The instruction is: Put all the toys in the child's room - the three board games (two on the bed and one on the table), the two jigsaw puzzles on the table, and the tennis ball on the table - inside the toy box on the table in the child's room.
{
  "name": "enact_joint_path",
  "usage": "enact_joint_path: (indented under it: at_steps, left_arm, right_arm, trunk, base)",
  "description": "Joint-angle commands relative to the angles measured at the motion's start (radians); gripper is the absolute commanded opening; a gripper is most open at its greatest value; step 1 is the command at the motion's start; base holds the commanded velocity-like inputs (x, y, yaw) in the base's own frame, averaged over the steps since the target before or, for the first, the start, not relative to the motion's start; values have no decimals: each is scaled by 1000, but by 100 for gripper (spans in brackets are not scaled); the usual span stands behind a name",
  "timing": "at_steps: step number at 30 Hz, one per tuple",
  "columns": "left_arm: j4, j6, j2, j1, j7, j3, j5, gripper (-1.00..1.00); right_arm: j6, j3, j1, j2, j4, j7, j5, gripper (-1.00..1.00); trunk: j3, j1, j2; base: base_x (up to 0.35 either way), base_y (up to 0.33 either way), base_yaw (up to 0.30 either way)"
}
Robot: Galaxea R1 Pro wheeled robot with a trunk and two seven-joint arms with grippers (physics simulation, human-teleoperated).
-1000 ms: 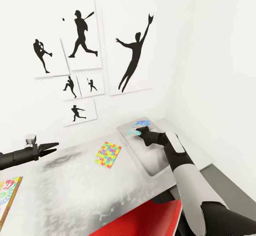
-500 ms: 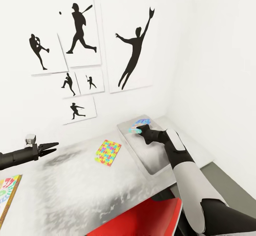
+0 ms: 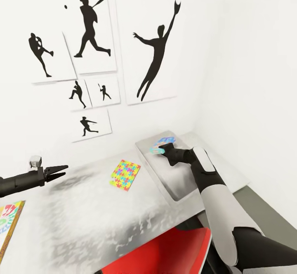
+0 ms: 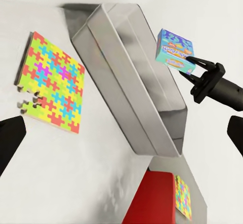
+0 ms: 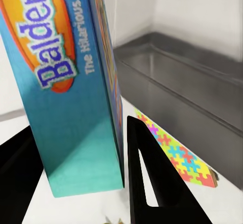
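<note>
1. The right gripper [image 3: 160,149] is clamped on a blue board game [image 4: 174,50], one finger [image 5: 147,178] on each flat face, holding it over the far end of the toy box [image 3: 165,179].
2. The box sits on the table [image 3: 82,220], below those jaws.
3. A jigsaw puzzle [image 3: 125,174] lies flat on the table just beside the box, between the two grippers.
4. The left gripper [image 3: 62,170] hovers above the table, jaws wide open and empty, pointing toward the puzzle.
5. Another colourful board game [image 3: 8,224] lies at the table edge, below and behind the left jaws.
6. A red chair [image 3: 165,251] stands at the table's near side.
</note>
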Motion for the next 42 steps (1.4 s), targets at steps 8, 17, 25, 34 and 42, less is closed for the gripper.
enact_joint_path:
  at_steps: [8,17,25,34,42]
  left_arm:
    - [-1,10,2,-1,-10,3,-9,100]
    - [-1,10,6,-1,-10,6,-9,100]
    - [-7,10,18,-8,-11,11,-3,100]
    - [-7,10,33,-12,-29,9,-3,100]
    - [-7,10,33,-12,-29,6,-5,100]
  right_arm:
    - [1,-6,-5,0,-1,-10,-11,-100]
    - [1,-19,-7,1,-1,-9,-11,-100]
    - [1,-20,-9,0,-3,-8,-11,-100]
    - [2,-20,-9,-1,-5,-8,-10,-100]
    - [4,-21,-9,1,-10,-7,-11,-100]
  trunk:
    - [-15,1,-2]
    - [-30,1,-2]
    - [-43,1,-2]
    - [-58,1,-2]
    - [-71,1,-2]
  base:
    - [0,0,0]
    - [0,0,0]
    - [0,0,0]
    - [0,0,0]
    - [0,0,0]
